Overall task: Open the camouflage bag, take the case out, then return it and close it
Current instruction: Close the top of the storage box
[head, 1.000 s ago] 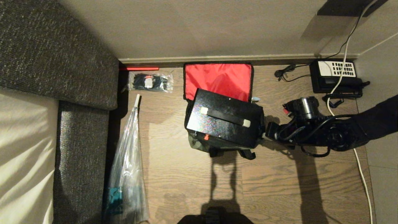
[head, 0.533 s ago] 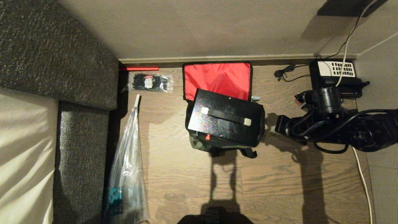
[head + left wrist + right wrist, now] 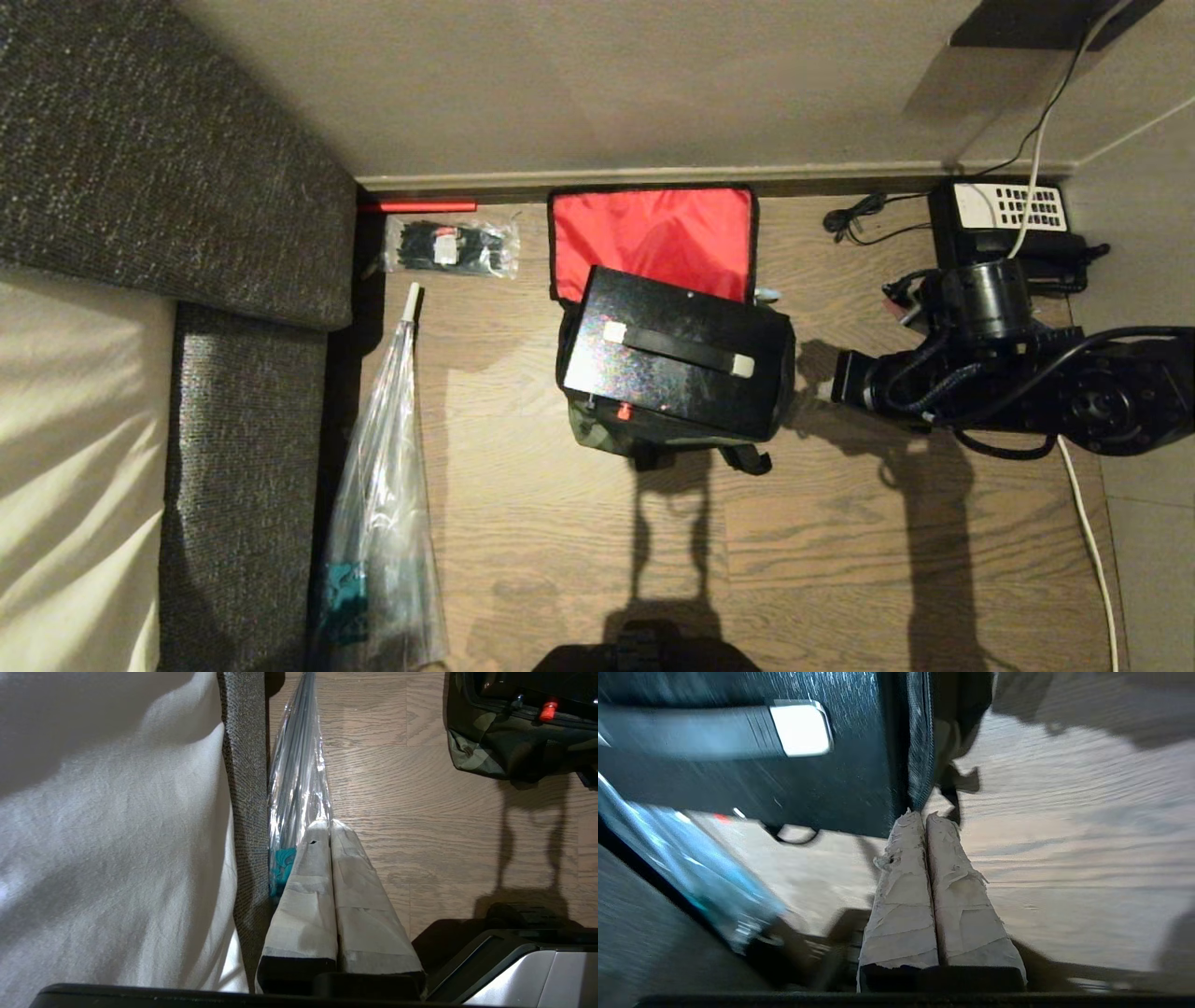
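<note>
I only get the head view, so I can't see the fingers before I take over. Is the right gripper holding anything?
Observer: No. The right gripper is shut on nothing, its tips near the side of the case.
Operator: And the left one? It isn't in my view.
Observer: The left gripper is shut and empty, above the clear plastic umbrella by the sofa.
Operator: Is any camouflage showing under the case?
Observer: Yes, the camouflage bag shows its patterned fabric below the red button.
</note>
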